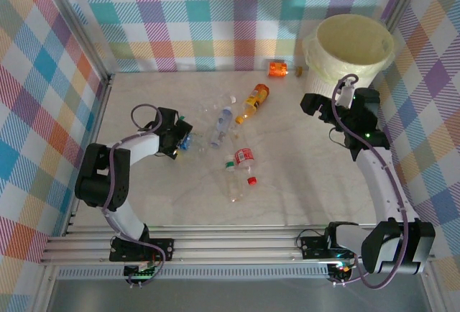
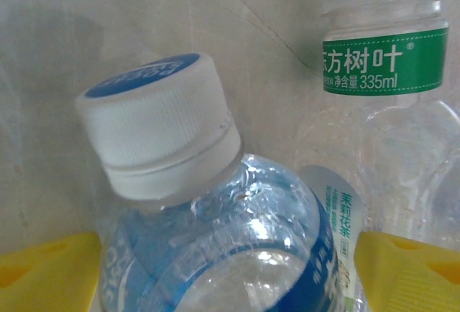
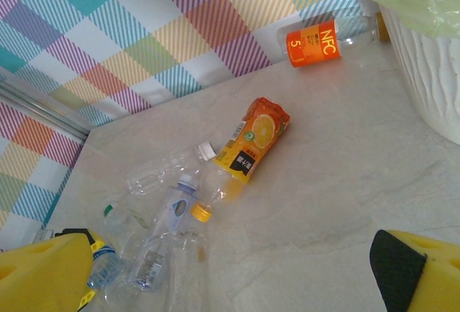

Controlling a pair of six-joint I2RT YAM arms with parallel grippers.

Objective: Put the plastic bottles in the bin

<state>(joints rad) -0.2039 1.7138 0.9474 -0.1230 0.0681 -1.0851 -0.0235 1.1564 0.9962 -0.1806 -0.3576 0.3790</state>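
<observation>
Plastic bottles (image 1: 244, 158) are lying scattered mid-desk (image 1: 309, 182), well apart from the bin (image 1: 325, 64) in the far right corner. The white-capped bottle (image 2: 215, 233) is lying between the left gripper (image 2: 226, 283) fingers (image 2: 50, 276), its long axis running along the gripper's reach and its cap (image 2: 158, 132) pointing ahead and away from the green-label bottle (image 2: 381, 60), so the jaws are spanning its narrow width; cannot tell if they are pinching yet. The right gripper (image 3: 230, 276) is hanging spread wide and empty near the bin.
</observation>
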